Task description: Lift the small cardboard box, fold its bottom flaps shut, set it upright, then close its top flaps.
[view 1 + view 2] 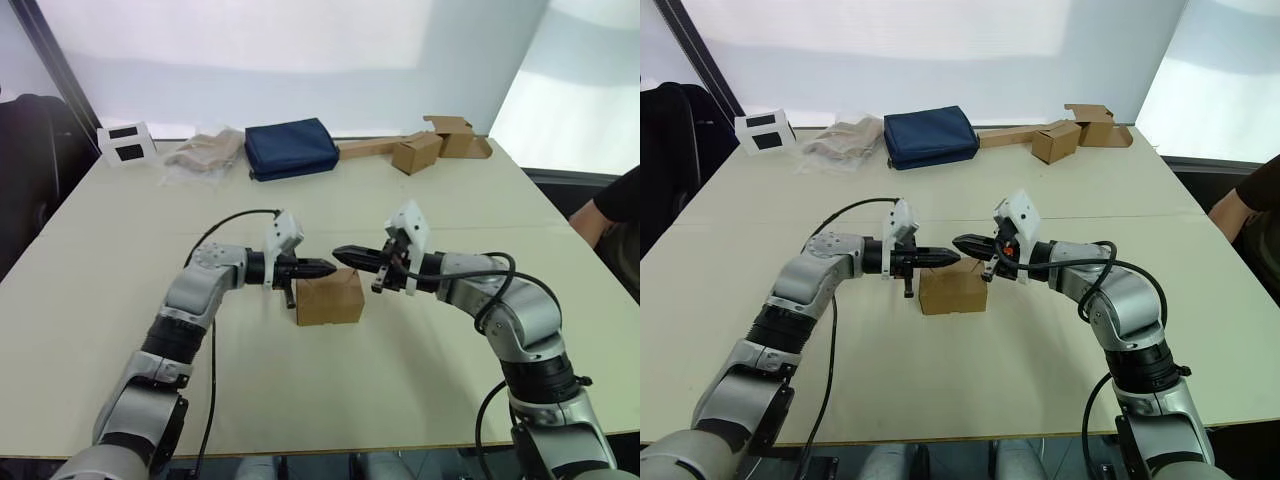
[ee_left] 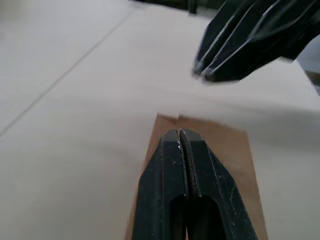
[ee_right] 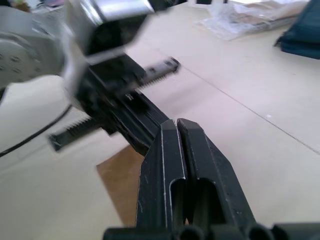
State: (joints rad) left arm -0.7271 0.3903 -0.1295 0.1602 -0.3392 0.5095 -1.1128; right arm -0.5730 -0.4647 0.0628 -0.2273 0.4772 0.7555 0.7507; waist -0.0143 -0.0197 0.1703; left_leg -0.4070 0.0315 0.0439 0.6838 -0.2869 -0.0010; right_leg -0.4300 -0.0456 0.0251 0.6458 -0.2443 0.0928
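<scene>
The small cardboard box [image 1: 328,300] stands on the table [image 1: 120,300] in front of me, plain brown, with its flaps lying down across the top. My left gripper [image 1: 328,268] is shut and points right, its tip just over the box's top at the left side. Facing it, my right gripper [image 1: 338,255] is shut too and hovers slightly above the top; the two tips almost meet. In the left wrist view my shut fingers [image 2: 179,150] lie over the brown top [image 2: 230,150], with the right gripper's fingers [image 2: 235,45] beyond. Neither gripper holds anything.
Along the table's far edge lie a white box with dark windows [image 1: 125,143], a clear bag [image 1: 205,152], a navy pouch [image 1: 290,148], and brown cartons with a long strip [image 1: 420,150]. A person's arm [image 1: 610,210] shows at the right edge.
</scene>
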